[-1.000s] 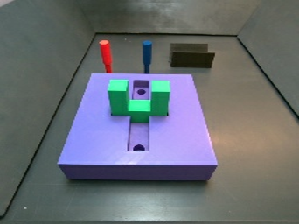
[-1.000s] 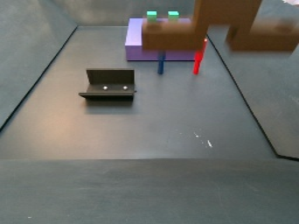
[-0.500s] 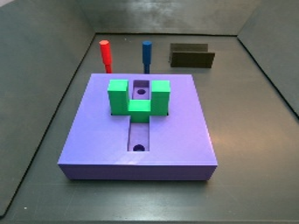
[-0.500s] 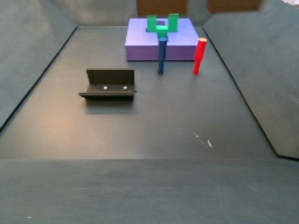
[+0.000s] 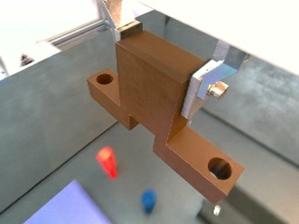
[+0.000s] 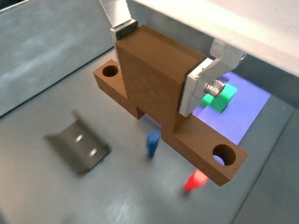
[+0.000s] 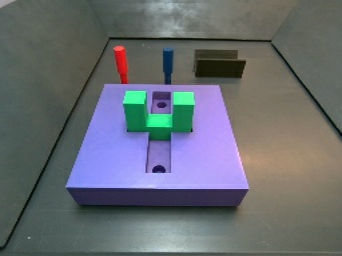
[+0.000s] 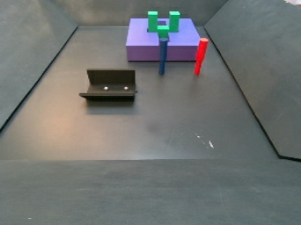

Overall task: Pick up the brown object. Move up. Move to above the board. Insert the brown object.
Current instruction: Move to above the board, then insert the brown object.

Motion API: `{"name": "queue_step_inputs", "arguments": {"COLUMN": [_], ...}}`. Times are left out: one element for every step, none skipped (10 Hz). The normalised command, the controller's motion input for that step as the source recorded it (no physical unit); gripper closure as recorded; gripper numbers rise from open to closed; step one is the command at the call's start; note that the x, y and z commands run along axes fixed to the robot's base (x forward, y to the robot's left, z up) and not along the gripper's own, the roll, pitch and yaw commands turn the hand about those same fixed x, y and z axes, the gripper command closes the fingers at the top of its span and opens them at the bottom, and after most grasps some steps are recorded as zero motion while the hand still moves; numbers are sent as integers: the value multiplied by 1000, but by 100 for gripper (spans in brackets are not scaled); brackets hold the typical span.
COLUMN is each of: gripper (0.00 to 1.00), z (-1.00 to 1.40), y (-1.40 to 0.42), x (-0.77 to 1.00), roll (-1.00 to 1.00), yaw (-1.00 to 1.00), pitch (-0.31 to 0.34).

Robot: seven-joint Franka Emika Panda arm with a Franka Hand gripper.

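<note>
My gripper (image 5: 163,59) is shut on the brown object (image 5: 149,87), an orange-brown bar with a crosspiece and round holes; both wrist views show it (image 6: 149,83) held between the silver fingers (image 6: 198,86), high above the floor. Neither the gripper nor the brown object shows in the side views. The board (image 7: 120,170) is a thick lavender slab with a central groove. It lies at the far end in a side view (image 8: 141,42), and parts of it show below the gripper in the wrist views (image 6: 251,121) (image 5: 68,199).
A green U-shaped block (image 7: 158,112) sits on the board (image 8: 163,24). A red peg (image 7: 120,63) and a blue peg (image 7: 168,63) stand beside the board (image 8: 200,55) (image 8: 163,60). The fixture (image 8: 109,85) stands on the floor, apart from the board (image 7: 219,65).
The brown object showed at the top edge of a side view one second ago. It has moved mostly level out of that view; nothing on the floor moved.
</note>
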Motion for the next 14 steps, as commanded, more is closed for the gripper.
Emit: {"name": "queue_step_inputs", "arguments": {"gripper": [100,100,100,100,100,100,100,100,100,100,100,100,100,100], "z": [151,153,156,168,124,83,61,47,-17,-6,0,-3,-23,-29], "y": [-1400,-1400,-1400,-1400,-921,-524,-311,-210,0,0,0,0,0,0], "x": [134,152,168,206,186,153,108,64,-17,0,-26,0,0,0], "roll": [7,12,-8,10,21,18,16,21,0,0,-24,-46,-37,-16], "yaw": [8,11,0,10,12,8,9,11,0,-97,-203,-280,-346,-394], "pitch": [71,97,117,148,174,172,137,99,0,-11,-63,-104,-107,-94]}}
